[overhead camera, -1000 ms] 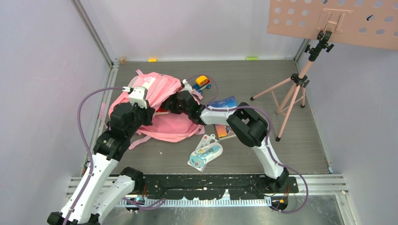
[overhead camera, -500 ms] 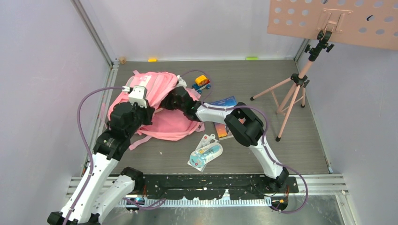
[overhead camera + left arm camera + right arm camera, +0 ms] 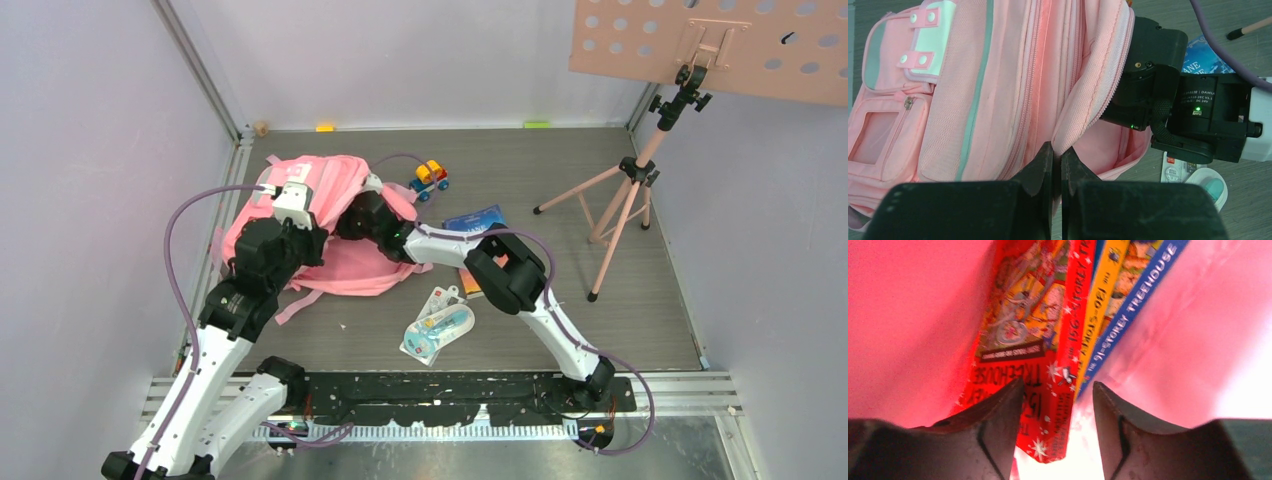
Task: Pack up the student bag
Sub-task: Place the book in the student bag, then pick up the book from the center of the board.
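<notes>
The bag (image 3: 325,185) is lying on the worktop (image 3: 650,320), at the far left. The left wrist view is showing the left jaws pinching the bag's zip edge (image 3: 1088,100). From above, the right jaws are hiding inside the bag. Only the right wrist view is showing them spread, close to three books (image 3: 1048,330). A toy car (image 3: 430,177) is sitting just beside the bag.
</notes>
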